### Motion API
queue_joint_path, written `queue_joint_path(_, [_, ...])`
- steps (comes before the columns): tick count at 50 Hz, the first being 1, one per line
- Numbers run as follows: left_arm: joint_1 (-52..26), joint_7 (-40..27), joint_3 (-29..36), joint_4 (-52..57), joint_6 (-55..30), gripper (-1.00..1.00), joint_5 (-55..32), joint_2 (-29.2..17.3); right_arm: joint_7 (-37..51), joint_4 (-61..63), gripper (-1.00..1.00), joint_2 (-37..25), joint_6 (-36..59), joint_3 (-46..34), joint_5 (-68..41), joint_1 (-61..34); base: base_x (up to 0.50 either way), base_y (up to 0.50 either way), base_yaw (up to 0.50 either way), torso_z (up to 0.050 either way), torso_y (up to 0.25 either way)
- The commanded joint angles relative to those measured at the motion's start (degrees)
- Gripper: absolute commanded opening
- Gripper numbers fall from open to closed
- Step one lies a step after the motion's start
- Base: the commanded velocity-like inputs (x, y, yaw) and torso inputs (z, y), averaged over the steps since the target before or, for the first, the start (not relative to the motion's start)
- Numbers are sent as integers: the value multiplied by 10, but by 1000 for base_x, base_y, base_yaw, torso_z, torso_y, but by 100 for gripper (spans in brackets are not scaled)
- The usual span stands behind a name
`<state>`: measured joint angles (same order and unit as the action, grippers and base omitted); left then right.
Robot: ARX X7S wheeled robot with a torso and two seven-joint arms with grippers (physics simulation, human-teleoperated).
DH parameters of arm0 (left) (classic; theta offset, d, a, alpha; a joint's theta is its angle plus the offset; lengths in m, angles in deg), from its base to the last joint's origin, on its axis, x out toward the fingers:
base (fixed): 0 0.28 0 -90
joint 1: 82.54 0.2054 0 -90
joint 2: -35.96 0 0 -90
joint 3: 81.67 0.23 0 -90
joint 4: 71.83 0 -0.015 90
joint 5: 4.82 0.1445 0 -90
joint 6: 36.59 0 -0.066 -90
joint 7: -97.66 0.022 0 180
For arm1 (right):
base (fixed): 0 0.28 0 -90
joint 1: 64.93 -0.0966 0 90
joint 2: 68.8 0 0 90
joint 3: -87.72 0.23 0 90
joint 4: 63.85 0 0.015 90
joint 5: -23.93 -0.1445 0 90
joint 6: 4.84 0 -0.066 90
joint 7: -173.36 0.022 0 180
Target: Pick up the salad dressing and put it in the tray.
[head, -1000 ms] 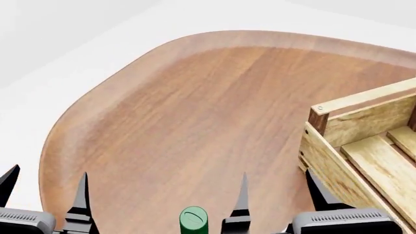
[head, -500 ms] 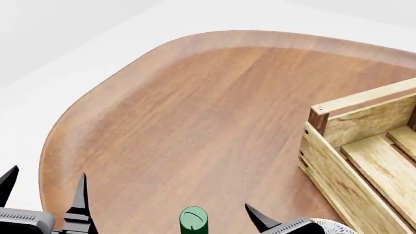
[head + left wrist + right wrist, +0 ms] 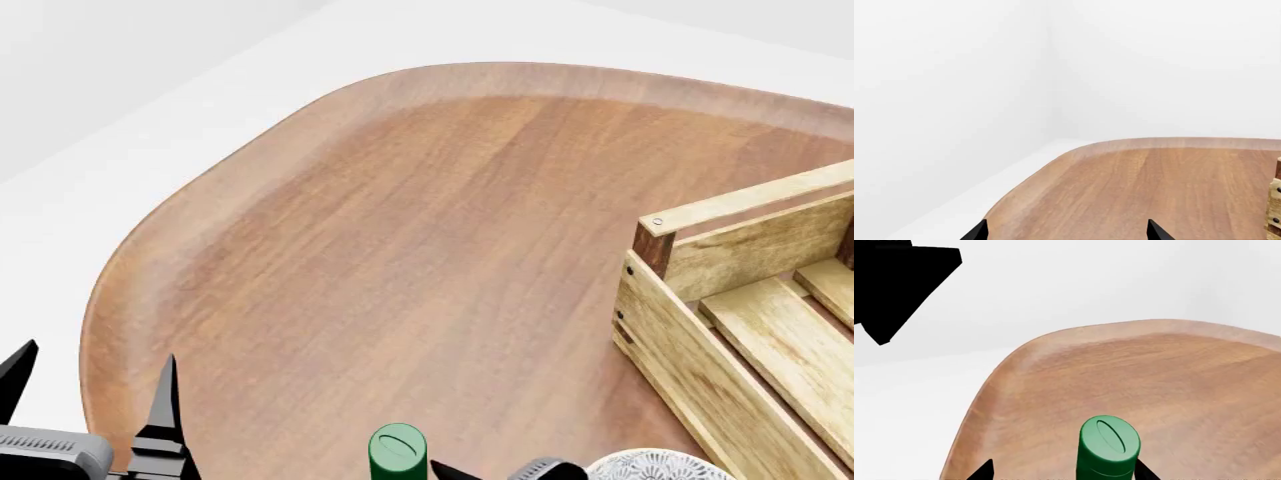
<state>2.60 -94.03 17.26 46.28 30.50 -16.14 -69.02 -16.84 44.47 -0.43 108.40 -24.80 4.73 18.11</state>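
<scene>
- While the dressing (image 3: 1109, 447) stands on the surface (image 3: 400, 250), the right claw (image 3: 1064, 471) straddles it, fingers apart.
- Left claw (image 3: 1066, 231) open, idle.
- Tray (image 3: 747, 330) nearby.

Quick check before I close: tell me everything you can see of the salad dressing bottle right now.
Only the top of the salad dressing shows: a round dark green cap with smooth sides and an oval recess on its flat top. It looks like plastic. It stands about upright on the wooden table, at its near edge, left of the tray. In the right wrist view the right gripper's fingertips flank it, one close by its side; contact cannot be told. The body is out of frame.
</scene>
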Motion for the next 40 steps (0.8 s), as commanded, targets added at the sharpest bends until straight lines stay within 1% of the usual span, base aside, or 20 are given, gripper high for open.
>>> queue_joint_path(1, [0,-2,3,-4,3,100,-2,-3,-4,-50,100,16,3,-6,1,-31,0,0,0,0,0])
queue_joint_path(13, [2,-5,6,-4,5,100,-3,-5,10,-96,100,30,-1,-5,10,-50,0,0,0,0,0])
queue_joint_path(24, [2,-7,7,-6,9,100,-5,-8,3,-117,100,37,-11,-25,22,-61,0,0,0,0,0])
queue_joint_path(34, [2,-9,10,-4,9,100,-6,-10,-1,-172,100,50,-28,-42,41,-85,0,0,0,0,0])
queue_joint_path(40, [1,-10,11,-5,10,100,-7,-11,7,-210,100,62,-33,-38,45,-105,0,0,0,0,0])
